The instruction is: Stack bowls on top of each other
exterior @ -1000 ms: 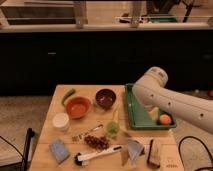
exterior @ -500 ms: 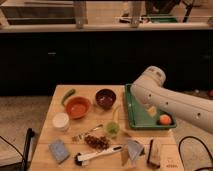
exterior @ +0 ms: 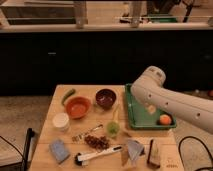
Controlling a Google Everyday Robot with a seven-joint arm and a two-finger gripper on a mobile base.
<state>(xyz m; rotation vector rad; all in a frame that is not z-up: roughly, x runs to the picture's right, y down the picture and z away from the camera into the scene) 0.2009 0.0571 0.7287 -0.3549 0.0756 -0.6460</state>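
On the wooden table (exterior: 95, 90), the bright orange round bowl (exterior: 78, 106) sits just beside the glossy maroon-brown bowl (exterior: 105, 98), not yet stacked. Judging the step as the approach: the white robot arm (exterior: 165, 97) bends over the green rectangular tray (exterior: 145, 126), while the gripper is out of sight, spread wide and empty. Next it needs a grasp on one bowl's rim.

Arm (exterior: 172, 101) cut off right, covering tray (exterior: 145, 125), end effector unseen

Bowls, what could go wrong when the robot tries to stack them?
The gripper is out of sight; only the white arm shows, over the green tray. The brown bowl and orange bowl sit close together, so grabbing one might bump the other. The orange bowl looks wider; set on top of the brown one, it might wobble or slide off.
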